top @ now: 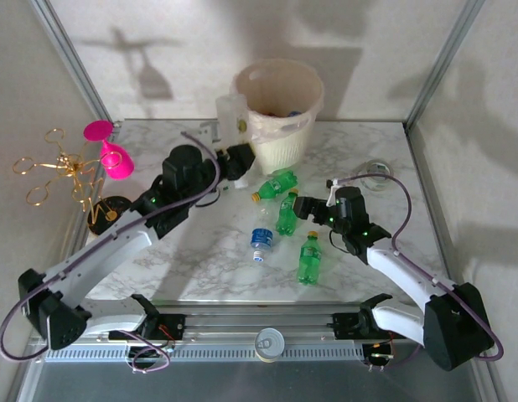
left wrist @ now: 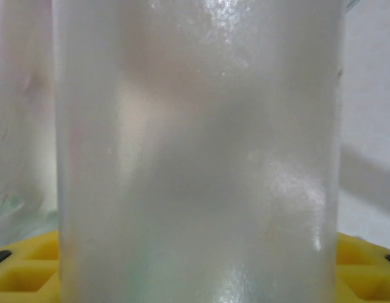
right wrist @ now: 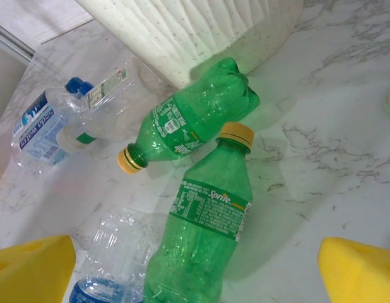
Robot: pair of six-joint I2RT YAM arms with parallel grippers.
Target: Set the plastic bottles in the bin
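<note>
Clamping clear bottle (top: pixel 231 113) beside bin (top: pixel 286 141), left end effector (top: pixel 235 151); right end effector (top: pixel 299 206) spread over green bottles (right wrist: pixel 195 120).

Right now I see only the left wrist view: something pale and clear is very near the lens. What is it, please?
Observer: A clear bottle, held in the left jaws.
Operator: Is it above the bin already?
Observer: Not quite. From the top it is at the left edge of the bin, not over the middle of the opening.
Operator: Is the right arm busy?
Observer: No. The right jaws are wide open and empty, above two green bottles lying on the table.
</note>
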